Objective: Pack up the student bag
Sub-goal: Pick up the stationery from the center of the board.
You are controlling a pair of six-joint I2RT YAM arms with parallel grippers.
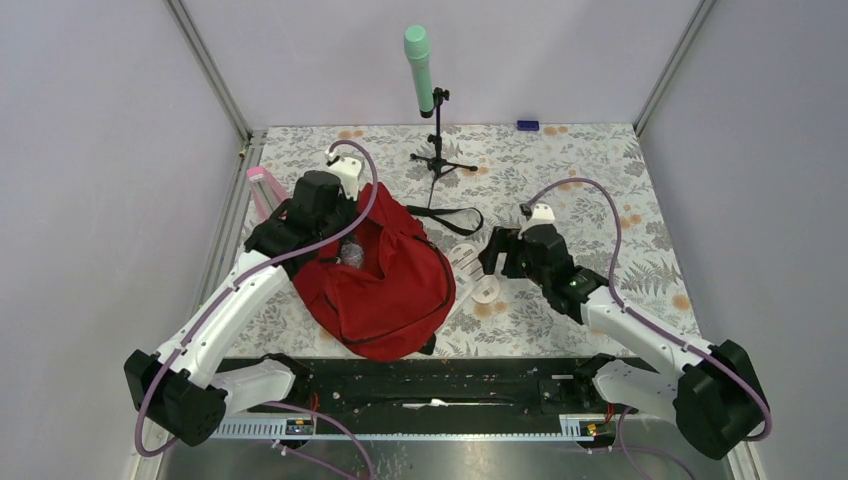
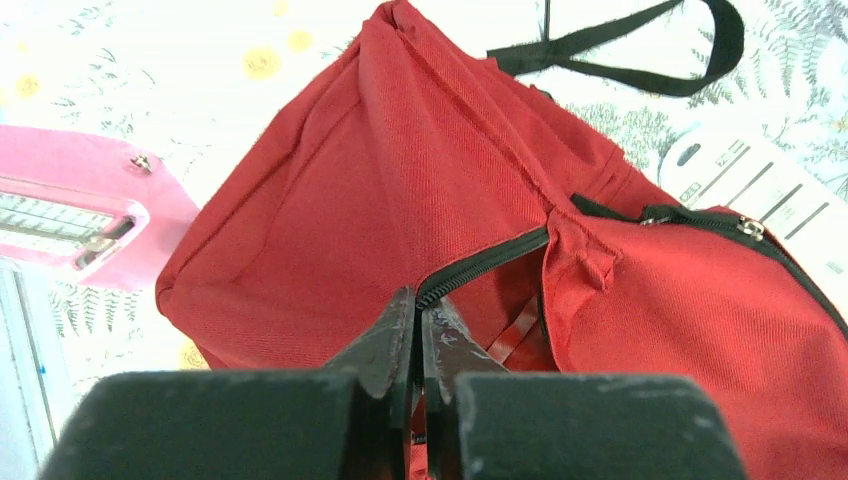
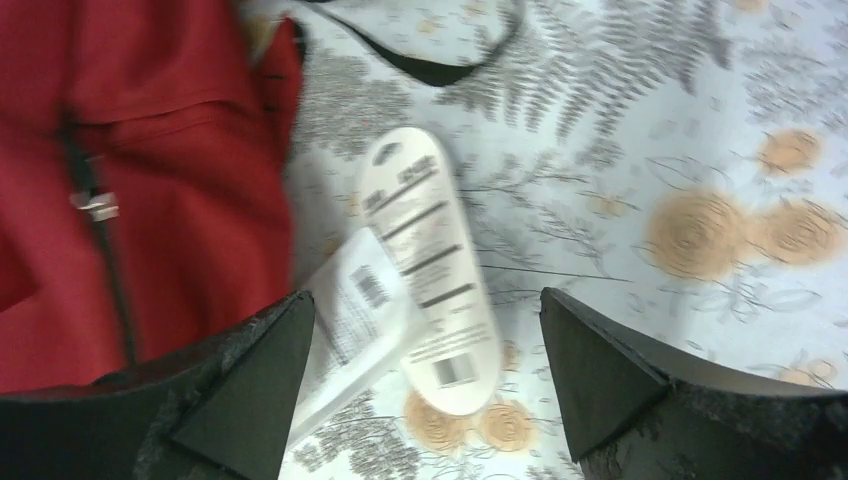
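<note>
One student bag [image 1: 385, 285]: red, black zip undone, mouth gaping, slumped on floral table [image 1: 600, 200] left of centre. Two white labelled packets [image 3: 425, 260] just beside its right flank. One pink object [image 2: 90, 205]. One green-headed microphone [image 1: 419, 65] on stand. Left gripper [image 2: 418, 310]: jaws together, pinching bag's zip edge. Right gripper [image 3: 423, 300]: jaws wide apart, empty, above packets.

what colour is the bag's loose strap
The strap is black, clearest in the left wrist view.
</note>
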